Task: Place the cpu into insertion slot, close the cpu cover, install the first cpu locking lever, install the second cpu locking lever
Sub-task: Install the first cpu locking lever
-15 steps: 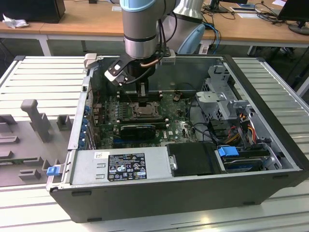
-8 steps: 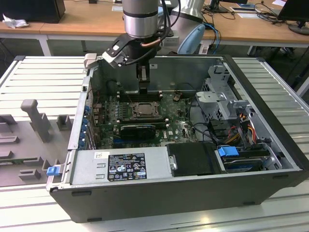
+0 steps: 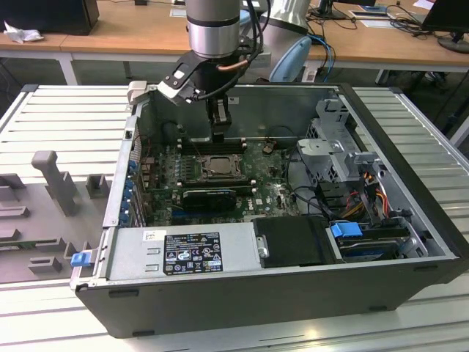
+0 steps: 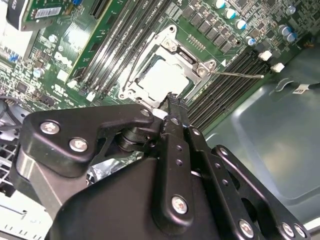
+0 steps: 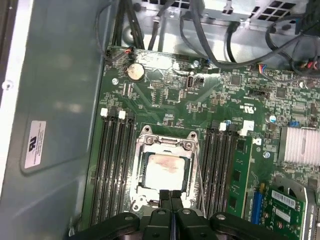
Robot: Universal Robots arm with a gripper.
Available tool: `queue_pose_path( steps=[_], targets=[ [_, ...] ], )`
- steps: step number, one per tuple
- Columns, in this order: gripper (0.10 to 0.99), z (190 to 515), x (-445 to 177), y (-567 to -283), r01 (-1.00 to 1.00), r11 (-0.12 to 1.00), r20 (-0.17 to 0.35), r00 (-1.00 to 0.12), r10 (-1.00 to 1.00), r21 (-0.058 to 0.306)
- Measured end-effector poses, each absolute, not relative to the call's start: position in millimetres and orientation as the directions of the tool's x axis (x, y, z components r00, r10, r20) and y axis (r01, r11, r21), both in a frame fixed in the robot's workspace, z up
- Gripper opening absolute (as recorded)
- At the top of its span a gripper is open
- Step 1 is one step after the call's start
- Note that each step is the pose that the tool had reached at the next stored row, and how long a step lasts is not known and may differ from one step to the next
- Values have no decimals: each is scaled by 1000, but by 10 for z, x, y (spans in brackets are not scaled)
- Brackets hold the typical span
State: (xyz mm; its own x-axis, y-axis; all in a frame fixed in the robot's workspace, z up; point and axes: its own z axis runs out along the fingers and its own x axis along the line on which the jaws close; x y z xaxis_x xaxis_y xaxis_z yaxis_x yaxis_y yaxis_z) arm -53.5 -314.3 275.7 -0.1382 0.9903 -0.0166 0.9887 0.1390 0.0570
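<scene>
- Gripper (image 5: 171, 194): you see its two black fingers pressed together, with nothing between them, in both wrist views.
- In the exterior view, the arm reaches down into the open computer case (image 3: 410, 220), which lies on the ribbed metal bench (image 3: 66, 117). The gripper hangs over the far side of the green board (image 5: 165, 95).
- Chip (image 5: 165, 172): the silvery square lies flat in the socket (image 5: 137, 202), near the middle of the board.
- Cover (image 5: 167, 145): the thin metal frame is down over the socket, and the chip shows through its square window.
- The closed fingertips (image 4: 172, 102) sit at one edge of the cover. You cannot tell from these views whether they touch it.
- Lever (image 4: 237, 74): in the second wrist view, a thin silver rod sticks out from one corner of the socket. It reaches across the neighbouring memory slots (image 4: 225, 85).
- Long black memory slots run along both sides of the socket, one bank on each side.
- A round coin battery (image 5: 135, 71) sits near a corner of the board, well apart from the socket.
</scene>
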Motion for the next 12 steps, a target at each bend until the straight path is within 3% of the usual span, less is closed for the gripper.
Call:
queue_pose_path(
  steps=[12],
  targets=[
    [106,2757,-535,-3143,962,266,-17,-265,964,57]
  ],
)
